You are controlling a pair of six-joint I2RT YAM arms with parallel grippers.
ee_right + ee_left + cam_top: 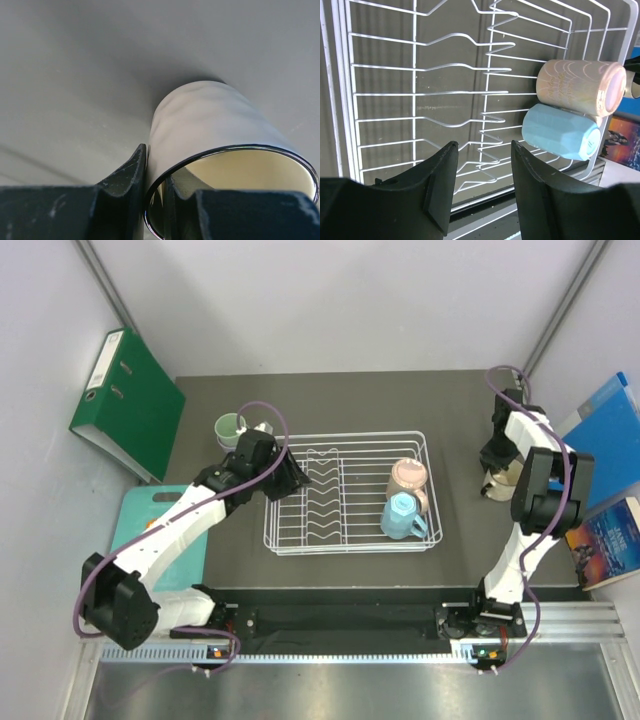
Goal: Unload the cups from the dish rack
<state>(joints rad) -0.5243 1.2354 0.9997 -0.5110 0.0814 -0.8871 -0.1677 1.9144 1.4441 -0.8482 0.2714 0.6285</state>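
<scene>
The white wire dish rack (350, 537) sits mid-table. Two cups stand upside down at its right end: a pink cup (408, 476) and, nearer me, a light blue cup (403, 517). My left gripper (297, 476) hovers over the rack's left edge, open, with nothing between its fingers. Its wrist view looks across the rack (415, 95) to the pink cup (580, 87) and the blue cup (560, 131), past the gripper (484, 145). A mint green cup (231, 427) stands on the table behind the left arm. My right gripper (494, 465) is right of the rack, shut on a cream cup (200, 120), one finger inside its wall.
A green binder (130, 405) leans at the back left. A teal board (150, 525) lies under the left arm. Blue books (610, 435) and a picture book (610, 540) lie at the right edge. A metal rail (350, 625) runs along the near edge.
</scene>
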